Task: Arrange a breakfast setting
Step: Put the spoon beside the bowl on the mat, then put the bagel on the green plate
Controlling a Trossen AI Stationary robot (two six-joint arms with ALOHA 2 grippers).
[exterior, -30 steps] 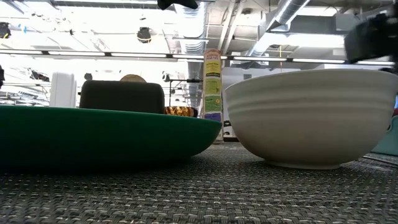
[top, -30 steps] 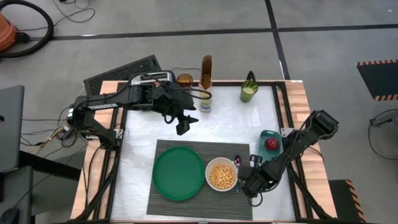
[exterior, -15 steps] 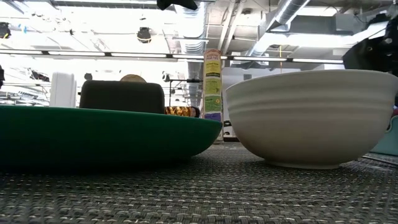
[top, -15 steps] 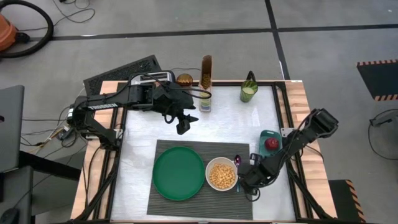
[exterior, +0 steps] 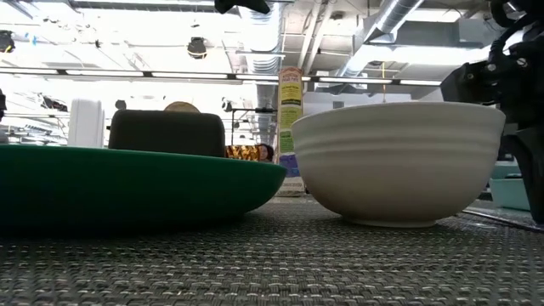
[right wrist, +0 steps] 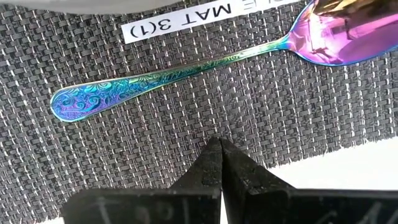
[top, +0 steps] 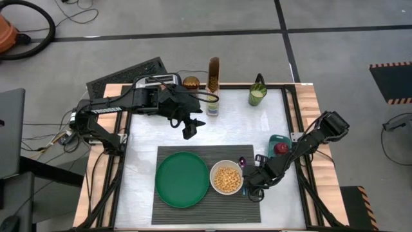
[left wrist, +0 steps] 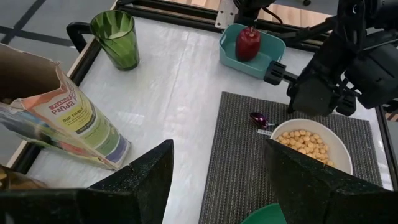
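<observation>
Though small, iridescent purple-blue spoon [right wrist: 186, 68]

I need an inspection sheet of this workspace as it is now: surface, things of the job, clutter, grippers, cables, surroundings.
Surface: pale white table top in a wooden frame.
Job's things: dark grey ribbed placemat carries the round green plate and the white bowl of yellow cereal; the iridescent purple-and-blue spoon lies on the mat beside the bowl. Bagel: nothing seen.
Clutter: black toaster, cereal box, green cup, teal dish with red apple.
Grippers: left gripper hovers open above the bare table; right gripper shut, tip on the mat by the spoon.
Cables: black cable on the floor.
Surroundings: grey floor; ceiling pipes behind.
</observation>
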